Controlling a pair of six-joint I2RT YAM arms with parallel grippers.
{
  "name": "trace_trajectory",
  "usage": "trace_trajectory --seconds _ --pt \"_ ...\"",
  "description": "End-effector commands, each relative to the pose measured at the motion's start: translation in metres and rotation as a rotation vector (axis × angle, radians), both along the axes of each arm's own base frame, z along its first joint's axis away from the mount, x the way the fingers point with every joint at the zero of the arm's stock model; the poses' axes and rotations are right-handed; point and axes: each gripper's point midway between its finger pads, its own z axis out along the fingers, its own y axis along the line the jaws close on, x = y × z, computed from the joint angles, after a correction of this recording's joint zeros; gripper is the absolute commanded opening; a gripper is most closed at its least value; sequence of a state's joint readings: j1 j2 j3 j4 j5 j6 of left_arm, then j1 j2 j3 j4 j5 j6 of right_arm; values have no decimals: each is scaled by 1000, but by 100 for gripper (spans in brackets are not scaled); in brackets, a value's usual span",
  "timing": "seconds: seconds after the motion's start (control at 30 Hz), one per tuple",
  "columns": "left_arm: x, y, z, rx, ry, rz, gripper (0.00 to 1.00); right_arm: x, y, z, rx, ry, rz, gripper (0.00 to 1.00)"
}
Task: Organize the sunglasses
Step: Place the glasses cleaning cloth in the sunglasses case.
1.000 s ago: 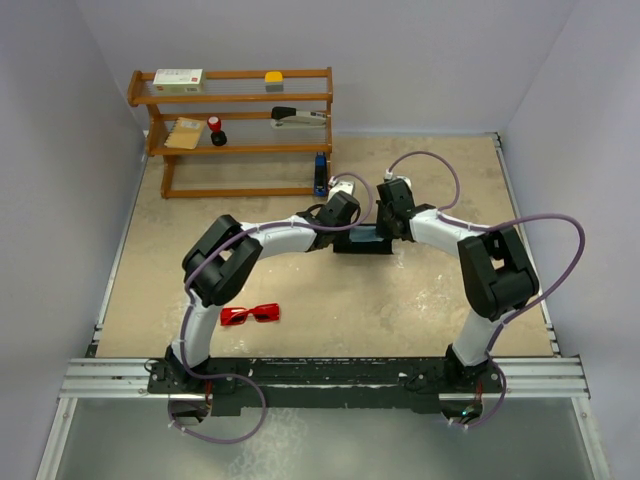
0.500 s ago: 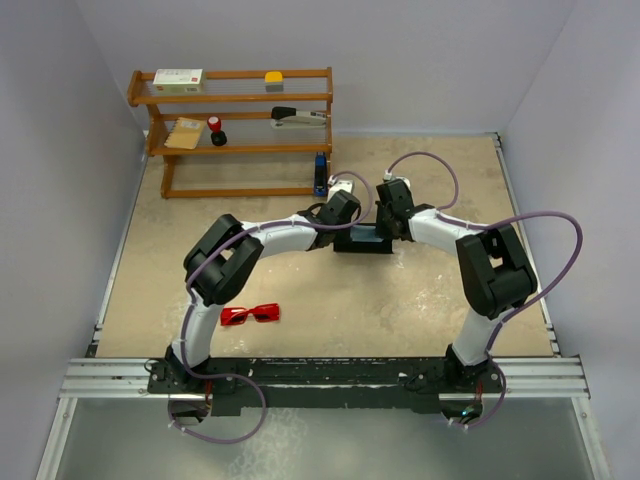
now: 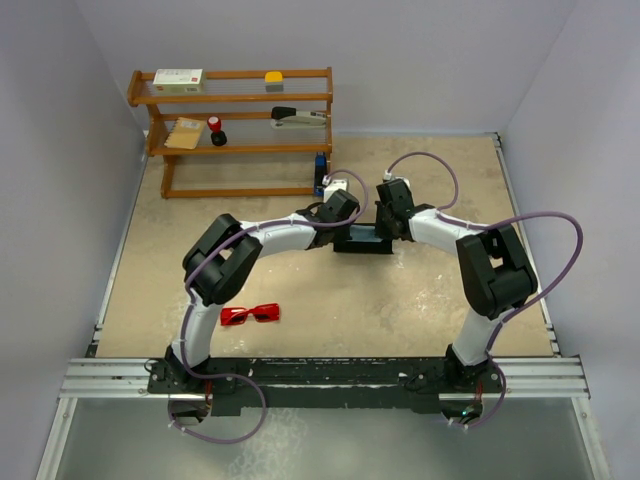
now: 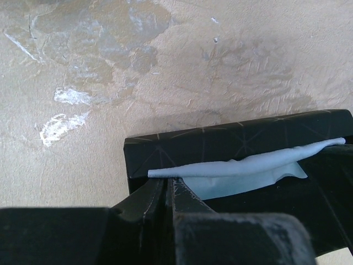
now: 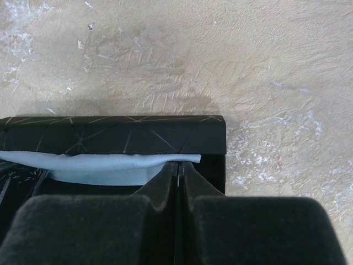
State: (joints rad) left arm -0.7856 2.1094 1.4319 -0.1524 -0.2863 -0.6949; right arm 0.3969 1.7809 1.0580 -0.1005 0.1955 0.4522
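Case prep, it seems: your left pincer (image 4: pixel 168 186) and right pincer (image 5: pixel 178 168) sit squeezed together at the black case (image 3: pixel 362 242); fetch the red sunglasses (image 3: pixel 250 315) next.

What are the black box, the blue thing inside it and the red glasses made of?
Black case: probably stiff card or leatherette, matte, with thin crease lines. Blue cloth: soft fabric, limp and folded. Sunglasses: likely red plastic; too small to be sure.
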Motion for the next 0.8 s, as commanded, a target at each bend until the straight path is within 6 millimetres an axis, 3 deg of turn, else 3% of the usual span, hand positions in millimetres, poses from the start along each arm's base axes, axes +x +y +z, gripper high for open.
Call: trace_trajectory --seconds 0.0,0.77 --pt "-9 5 8 -9 54 21 0 6 0 20 15 -55 -1 0" --pt "-14 12 -8 -32 139 92 0 0 -5 21 1 -51 -6 0"
